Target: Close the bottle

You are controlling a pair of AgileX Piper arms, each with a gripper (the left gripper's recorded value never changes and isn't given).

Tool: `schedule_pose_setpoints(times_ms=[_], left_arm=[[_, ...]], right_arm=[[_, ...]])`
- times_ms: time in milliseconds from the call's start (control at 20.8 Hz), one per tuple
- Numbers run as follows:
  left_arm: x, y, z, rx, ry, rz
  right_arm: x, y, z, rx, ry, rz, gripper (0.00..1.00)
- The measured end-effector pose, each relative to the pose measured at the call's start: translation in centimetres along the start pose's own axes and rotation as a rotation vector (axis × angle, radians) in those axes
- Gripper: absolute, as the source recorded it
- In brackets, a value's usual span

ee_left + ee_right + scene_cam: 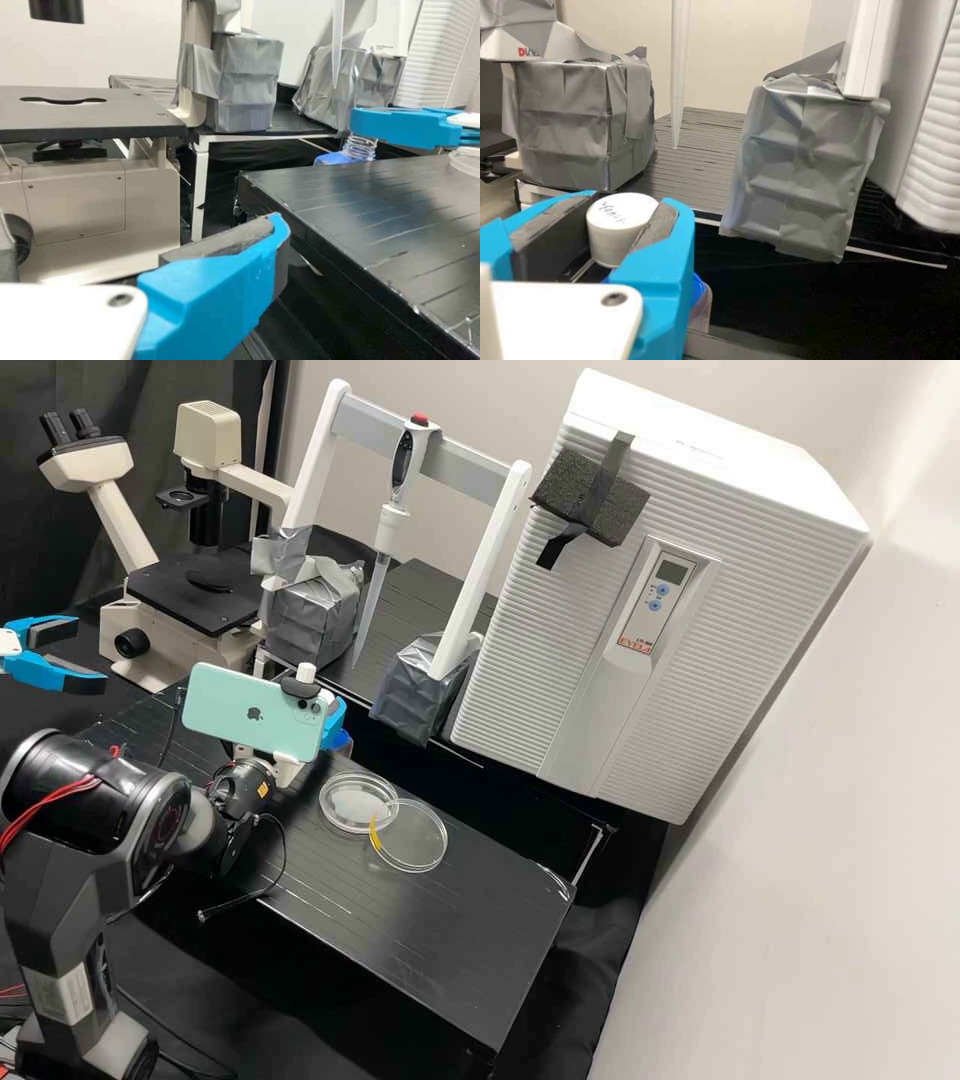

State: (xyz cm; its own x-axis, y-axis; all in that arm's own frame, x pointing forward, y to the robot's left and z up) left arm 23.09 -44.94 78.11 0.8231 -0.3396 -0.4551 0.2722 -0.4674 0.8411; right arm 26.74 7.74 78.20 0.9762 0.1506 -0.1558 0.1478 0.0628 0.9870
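My right gripper (pixel 622 234) is shut on a white cap (pixel 621 220) with handwriting on top. From the left wrist view, the right gripper (pixel 405 126) hangs just above the clear threaded neck of the bottle (pixel 361 146), which stands in a blue holder (pixel 334 159) at the far edge of the black platform (pixel 375 217). Part of the bottle (pixel 700 304) shows under the fingers. In the high view a mint phone (pixel 255 712) hides most of this gripper (pixel 335 722). At the far left, well away from the bottle, my left gripper (pixel 62 656) is open and holds nothing.
Two clear petri dishes (pixel 357 800) (pixel 410 836) lie on the platform. A pipette (pixel 388 530) hangs from a white stand with grey taped feet (pixel 312 605) (pixel 420 685). A microscope (pixel 170 595) stands at the back left and a large white appliance (pixel 650 600) on the right.
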Motion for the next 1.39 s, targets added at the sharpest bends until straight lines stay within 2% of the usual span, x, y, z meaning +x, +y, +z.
schedule_pose_setpoints(times_ms=[288, 1104, 1248, 1392], left_arm=[[0.00, 0.00, 0.00, 0.000, 0.000, 0.000], [-0.05, 0.04, -0.10, -0.001, 0.005, 0.003], [-0.05, 0.04, -0.11, -0.001, 0.006, 0.003], [-0.05, 0.04, -0.11, -0.001, 0.006, 0.003]], right_arm=[[-0.22, 0.37, 0.72, 0.000, -0.023, 0.018, 0.00], [-0.21, -0.05, 0.24, 0.000, -0.006, 0.002, 0.00], [-0.21, -0.05, 0.24, 0.015, -0.006, 0.002, 0.00], [-0.21, -0.05, 0.24, 0.017, -0.006, 0.002, 0.00]])
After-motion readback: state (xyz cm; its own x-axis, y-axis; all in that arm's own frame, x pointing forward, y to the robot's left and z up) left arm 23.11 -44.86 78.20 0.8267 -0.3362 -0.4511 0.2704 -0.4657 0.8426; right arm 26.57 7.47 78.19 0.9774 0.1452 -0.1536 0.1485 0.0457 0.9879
